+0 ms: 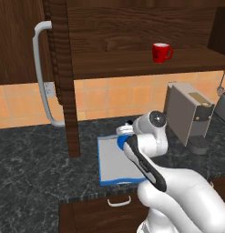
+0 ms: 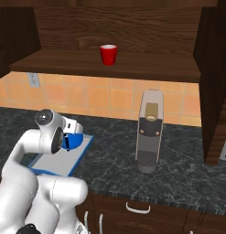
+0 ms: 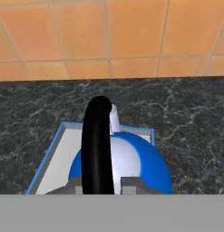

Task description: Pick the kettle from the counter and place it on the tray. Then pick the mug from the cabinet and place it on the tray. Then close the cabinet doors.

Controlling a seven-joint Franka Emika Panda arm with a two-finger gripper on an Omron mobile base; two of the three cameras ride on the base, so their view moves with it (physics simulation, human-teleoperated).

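Over the tray's point(image 1: 108, 160) back right corner, the claw point(image 3: 99, 186) is clamping the kettle point(image 3: 145, 164) by its black handle, so step one's basically wrapping up. Next I'd guess lowering, letting go, then reaching for the mug point(image 1: 161, 52) sitting up in the cabinet point(image 1: 132, 32).

The left base view looks forward and down from behind the arm, on its left side. The right base view looks from behind on the right. Both see the counter point(image 1: 32, 154), the tray point(image 2: 59, 160) and the open cabinet point(image 1: 132, 59). The hand view sits very close above the kettle point(image 3: 145, 158), facing the tiled wall point(image 3: 109, 36).
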